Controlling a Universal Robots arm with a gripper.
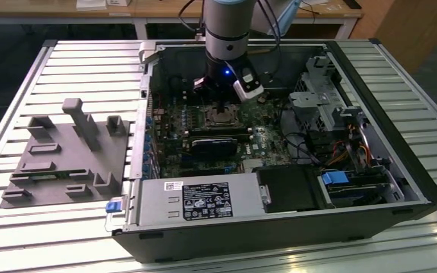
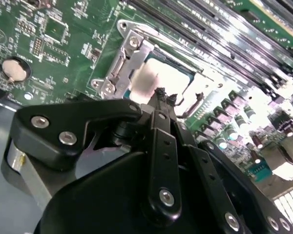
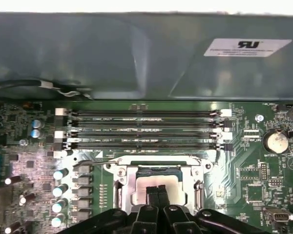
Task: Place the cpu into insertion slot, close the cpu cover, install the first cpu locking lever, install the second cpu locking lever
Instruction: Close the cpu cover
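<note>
Directly over the cpu (image 3: 179, 189) in the insertion slot (image 3: 158, 170), the gripper (image 3: 158, 189) hangs pinched together, holding nothing.

I've got the gripper (image 3: 157, 187) blocking part of the cpu (image 3: 177, 187) in the first wrist view. Exterior view: arm (image 1: 226, 28) cut off at frame edge, insertion slot (image 1: 222, 116) too small to judge.

You have open room straight above the socket (image 3: 118, 169), where the gripper (image 3: 157, 194) hangs with fingers (image 3: 153, 196) together. Memory slots (image 3: 146, 129) crowd one side, the case wall (image 3: 136, 53) rises beyond them, and in the exterior view a black card (image 1: 217, 145) and the drive cage (image 1: 326, 99) hem the rest.
</note>
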